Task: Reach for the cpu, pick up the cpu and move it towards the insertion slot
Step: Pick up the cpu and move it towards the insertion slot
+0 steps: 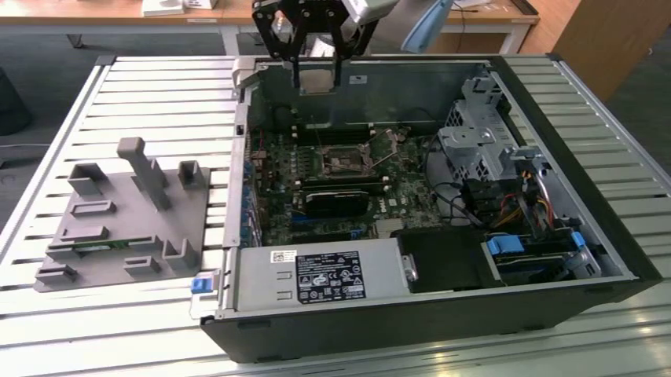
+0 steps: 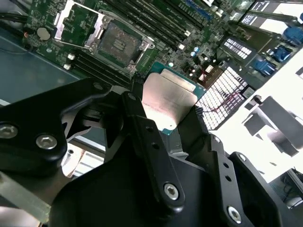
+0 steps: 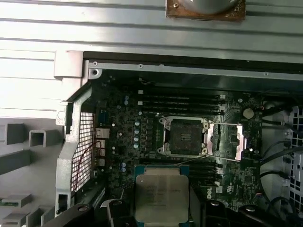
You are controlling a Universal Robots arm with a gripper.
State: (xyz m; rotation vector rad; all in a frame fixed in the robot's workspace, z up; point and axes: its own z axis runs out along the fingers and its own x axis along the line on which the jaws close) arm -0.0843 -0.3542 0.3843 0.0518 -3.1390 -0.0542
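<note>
Second wrist view, nearest first: black pincer [image 2: 173, 125] clamped on the cpu [image 2: 169, 101], one finger [image 2: 137, 120] against one edge, the other against the opposite edge. Silvery top faces the camera, teal rim showing at the far corners; the near part of the chip is hidden behind the pincer body. Beyond it, the insertion slot [image 2: 116, 42] sits open on the green motherboard [image 2: 156, 28], its metal frame flipped up alongside. Chip and slot are apart, with memory slots between.

First wrist view: cpu [image 3: 162, 197] at the near edge, its nearest part cut off by the frame, finger tips barely visible either side. Insertion slot [image 3: 184, 136] is further in, near but not touching the chip.

Exterior view, near to far: open computer case [image 1: 419, 314] lies on its side on the slatted metal bench [image 1: 137, 86], power supply [image 1: 320, 276] at the near end. Grey plastic tray [image 1: 121, 228] sits on the bench at the exterior view's left, well apart from the case interior. Insertion slot [image 1: 343, 159] is mid-board, small and hard to make out. Pincer [image 1: 314, 67] hangs above the case's far wall holding the cpu [image 1: 317, 77]; the arm above is cut off.
</note>
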